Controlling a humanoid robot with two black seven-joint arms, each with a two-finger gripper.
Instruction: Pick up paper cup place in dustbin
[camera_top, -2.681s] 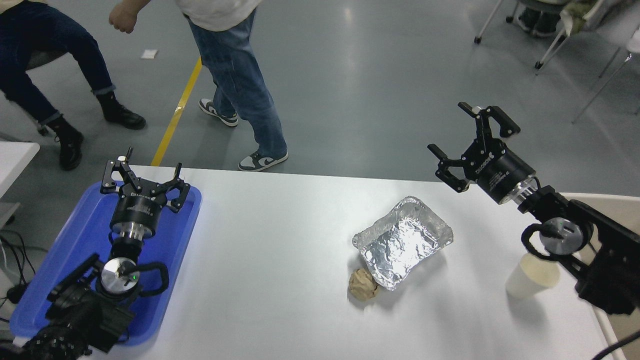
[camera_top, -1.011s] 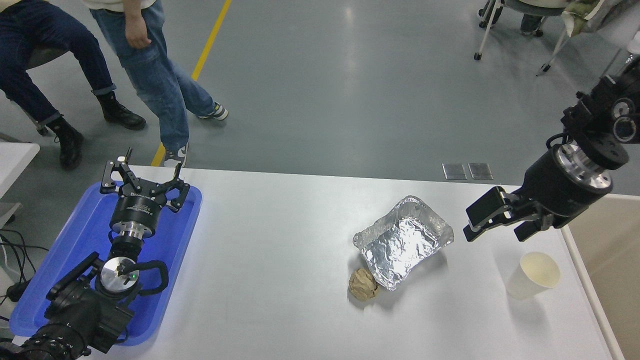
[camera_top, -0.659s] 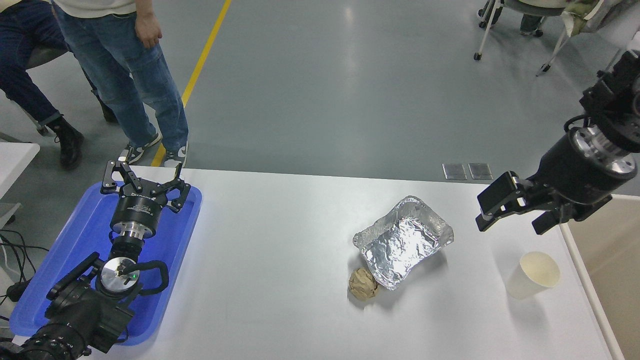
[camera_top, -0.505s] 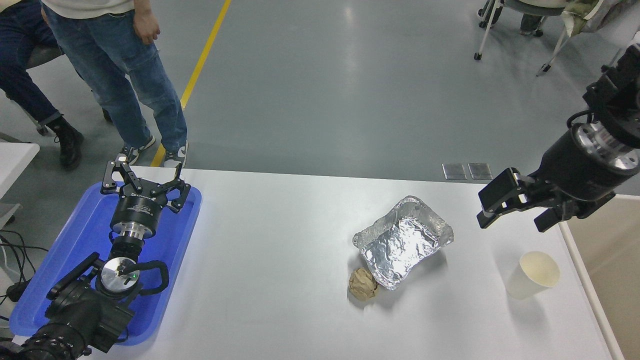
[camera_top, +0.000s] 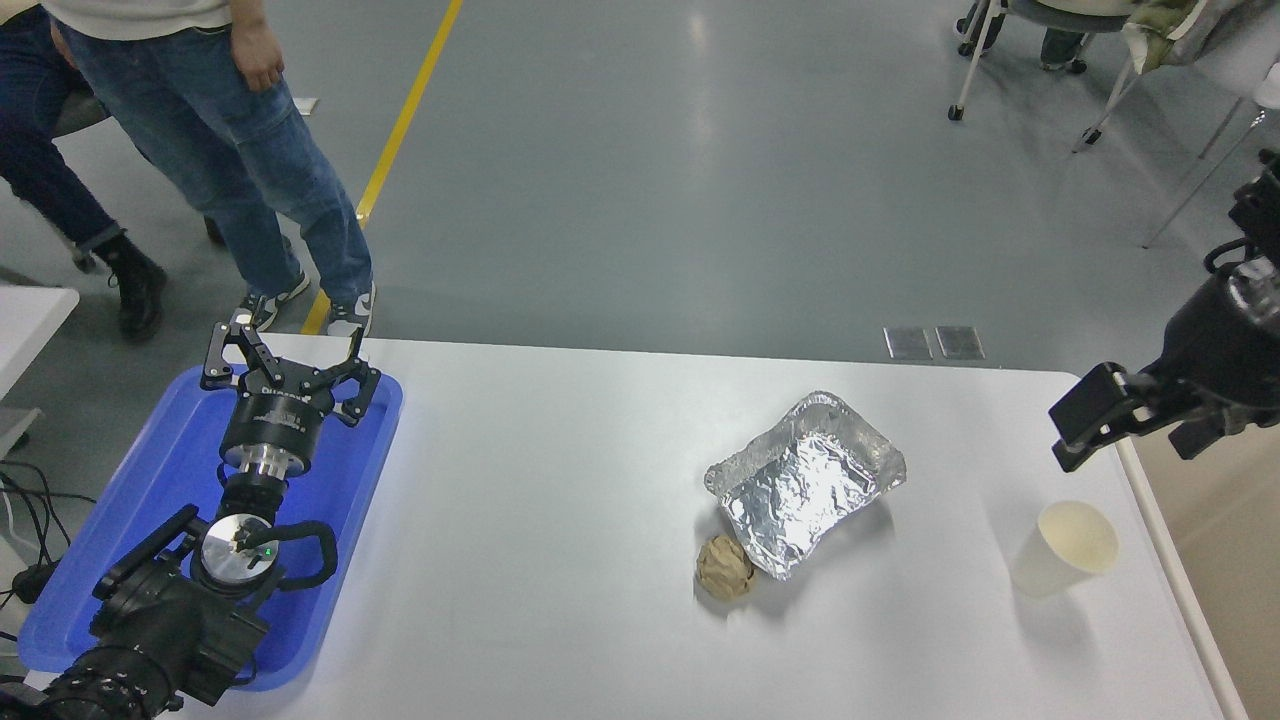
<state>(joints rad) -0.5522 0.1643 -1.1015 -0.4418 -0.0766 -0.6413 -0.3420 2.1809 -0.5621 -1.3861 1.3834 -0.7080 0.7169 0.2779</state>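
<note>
Since the paper cup (camera_top: 1066, 548) is left standing upright on the counter (camera_top: 560, 520) near the right edge, the right gripper (camera_top: 1135, 428) is held above it, empty, fingers spread apart.

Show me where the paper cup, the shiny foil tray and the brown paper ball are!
paper cup (camera_top: 1066, 548), head view, its side wall.
foil tray (camera_top: 800, 490), head view, its crinkled floor.
brown paper ball (camera_top: 725, 581), head view, its middle.
</note>
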